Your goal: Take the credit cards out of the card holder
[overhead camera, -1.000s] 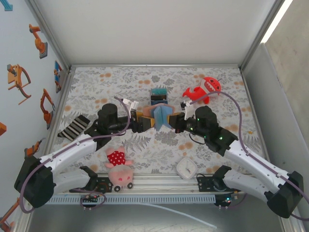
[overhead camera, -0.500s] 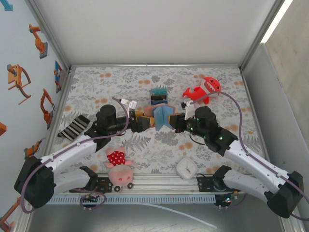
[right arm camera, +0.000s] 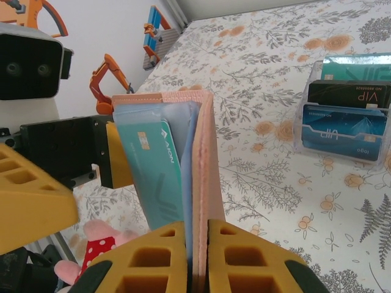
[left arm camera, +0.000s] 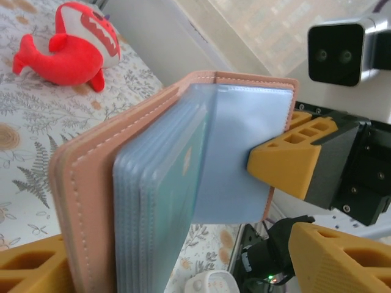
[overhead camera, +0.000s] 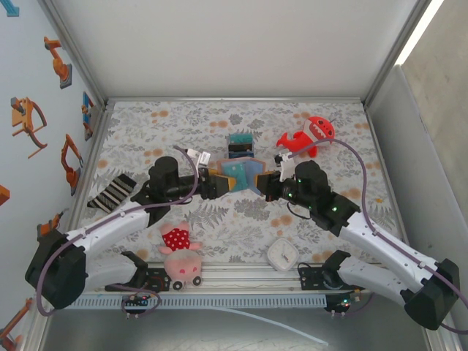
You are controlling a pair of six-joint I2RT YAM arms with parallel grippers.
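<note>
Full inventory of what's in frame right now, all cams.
card holder: 1, tan-pink leather with blue-grey sleeves, open, held up mid-table between the grippers
credit card: 1 visible, teal, in a holder sleeve
card stand: 1, clear, holds teal, black and blue cards, behind the holder
shark plush: 1, red and white, far right
pig plush: 1, pink with a red spotted part, near edge, left
clock: 1, white, square, near edge, right
striped item: 1, black and white, left edge
table: 1, floral cover
left gripper: yellow fingers, apart around the holder's left half
right gripper: yellow fingers, shut on the holder's right cover
</note>
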